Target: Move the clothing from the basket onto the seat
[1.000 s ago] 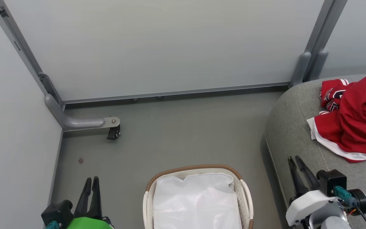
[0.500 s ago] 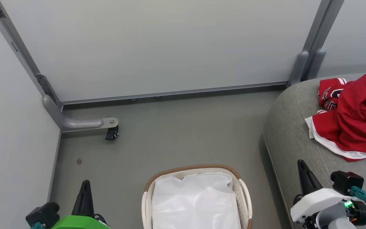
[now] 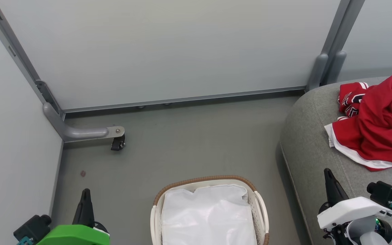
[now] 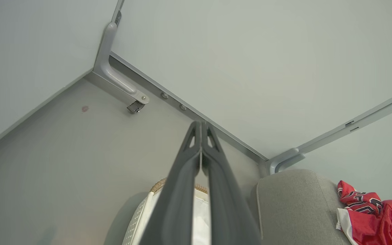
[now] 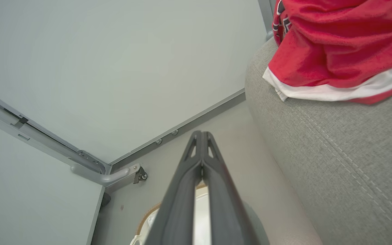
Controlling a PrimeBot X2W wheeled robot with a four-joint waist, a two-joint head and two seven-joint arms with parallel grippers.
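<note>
**Two red garments on the seat, one basket on the floor**

Both pieces of clothing (image 3: 376, 129) lie in one crumpled heap on the grey seat (image 3: 310, 143), over at the right. One shirt (image 3: 350, 98) with black-and-white numerals is tucked at the back. One plain red piece (image 3: 379, 136) with a white hem band is draped in front.

The single basket (image 3: 209, 179) stands on the floor (image 3: 189, 143) beside the seat, well apart from the heap, with one white liner (image 3: 209, 217) inside.

The left gripper (image 3: 86, 193) hangs left of the basket, its two fingers pressed together on nothing. The right gripper (image 3: 327, 172) sits above the seat's near edge, likewise pinched together. One small black wheel (image 3: 117, 145) sits by the far wall.
</note>
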